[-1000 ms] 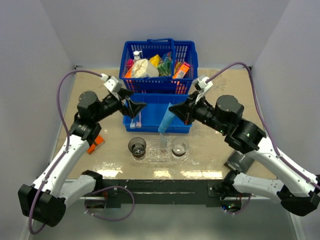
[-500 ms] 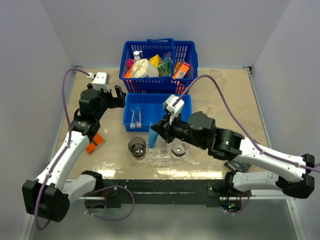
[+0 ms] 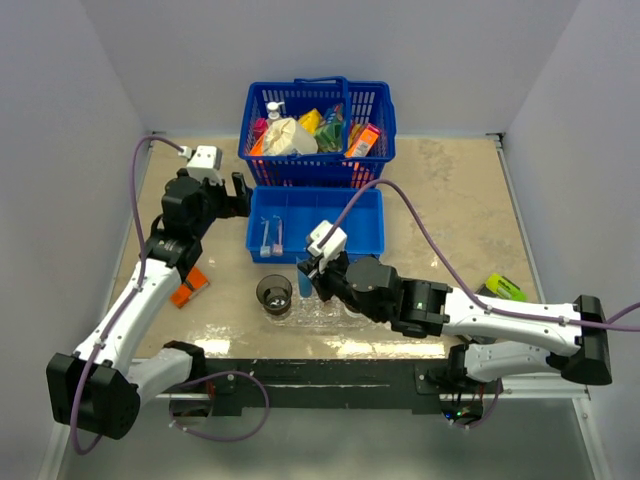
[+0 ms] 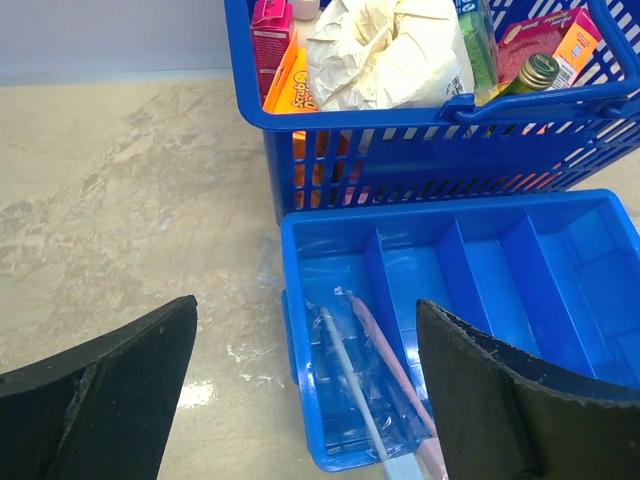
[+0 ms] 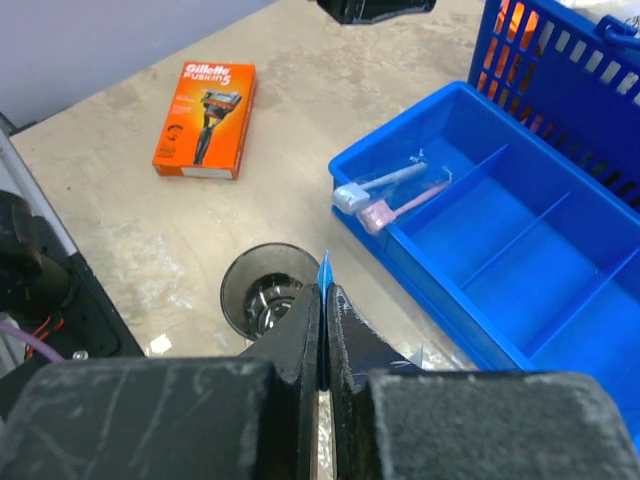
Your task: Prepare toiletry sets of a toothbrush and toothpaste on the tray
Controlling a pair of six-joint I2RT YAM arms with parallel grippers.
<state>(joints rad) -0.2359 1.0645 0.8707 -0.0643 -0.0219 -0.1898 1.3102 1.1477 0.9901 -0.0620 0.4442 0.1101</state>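
Right jaws, pinching the toothpaste (image 3: 304, 282), have swung from bin (image 3: 350, 225) to tray (image 3: 305, 316). Left jaws gape wide; placing looks imminent.

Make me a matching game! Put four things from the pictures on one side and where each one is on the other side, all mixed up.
Things:
1. toothbrushes
2. orange razor box
3. toothpaste tube
4. white pump bottle

Places:
A. inside the handled basket at the back
B. pinched in the right gripper
C. in the left end compartment of the blue bin
D. lying flat on the table, left of the bin

Pairs: 1-C, 2-D, 3-B, 4-A
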